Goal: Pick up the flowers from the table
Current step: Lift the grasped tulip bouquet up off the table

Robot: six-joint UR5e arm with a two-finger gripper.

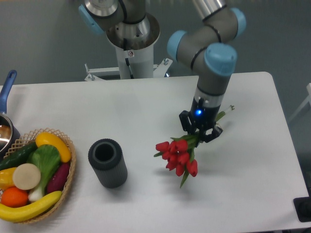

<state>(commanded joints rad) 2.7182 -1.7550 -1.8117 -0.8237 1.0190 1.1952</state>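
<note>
The white table (146,107) fills most of the view, its far edge meeting the arm's pedestal. The arm (214,58) reaches down over the right half of the table, and its gripper (199,132) points down at a slight tilt with a blue light glowing on its body. At the left edge sits a wicker basket (72,167) heaped with fruit and vegetables, with a pot (6,127) and its blue handle just behind it. A dark upright cup (107,162) stands between the basket and the gripper. The flowers (179,155) hang at the gripper: the fingers are clenched on the green stems just above the red buds, and the pale stem ends stick out to the upper right behind it. The buds point down and to the left, close over the table.
</note>
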